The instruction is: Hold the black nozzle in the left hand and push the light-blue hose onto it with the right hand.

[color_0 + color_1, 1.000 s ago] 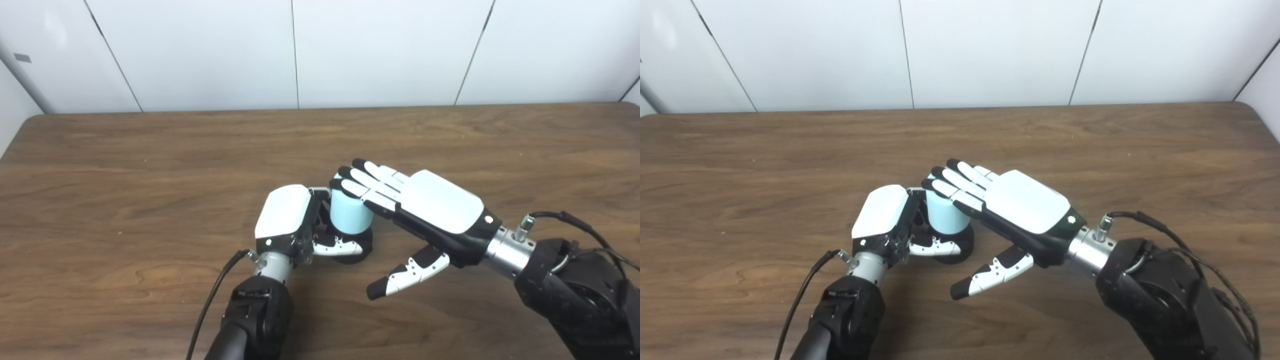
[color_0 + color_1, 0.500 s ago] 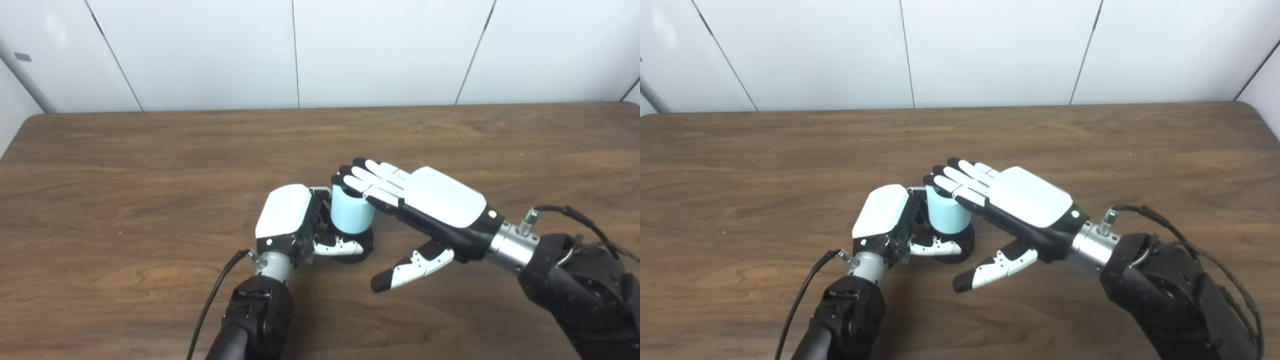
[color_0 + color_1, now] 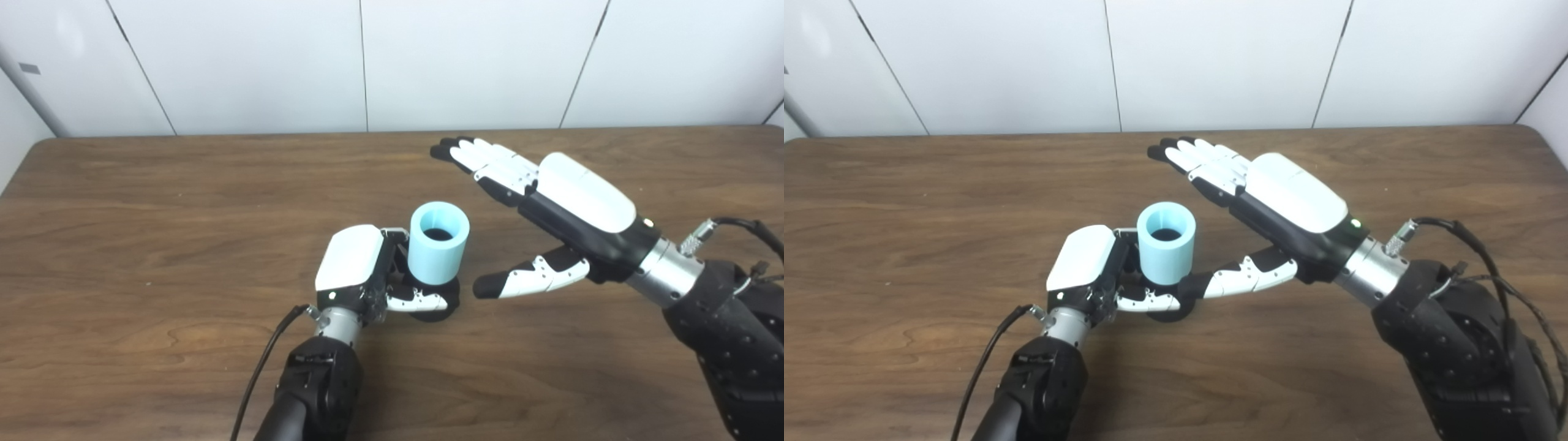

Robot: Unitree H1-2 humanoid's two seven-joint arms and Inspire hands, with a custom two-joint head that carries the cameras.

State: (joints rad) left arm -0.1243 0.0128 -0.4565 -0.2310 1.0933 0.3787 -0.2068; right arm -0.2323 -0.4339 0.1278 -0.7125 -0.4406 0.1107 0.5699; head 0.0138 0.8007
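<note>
The light-blue hose (image 3: 438, 243) is a short upright tube sitting on the black nozzle (image 3: 436, 304), whose round base rests on the table. Its open top shows a dark hole. My left hand (image 3: 361, 269) is shut on the nozzle's base, thumb across the front, fingers hidden behind the hose. My right hand (image 3: 551, 208) hovers open above and to the right of the hose, palm down, fingers straight, pointing left and slightly to the back, thumb pointing left near the nozzle. It touches nothing.
The brown wooden table (image 3: 122, 214) spreads wide on every side. White wall panels (image 3: 245, 61) stand behind its far edge. A black cable (image 3: 263, 361) trails from my left wrist.
My right hand has lifted off the top of the hose and risen up and back to the right. The hose's open top has come into view. The left hand has kept its hold.
</note>
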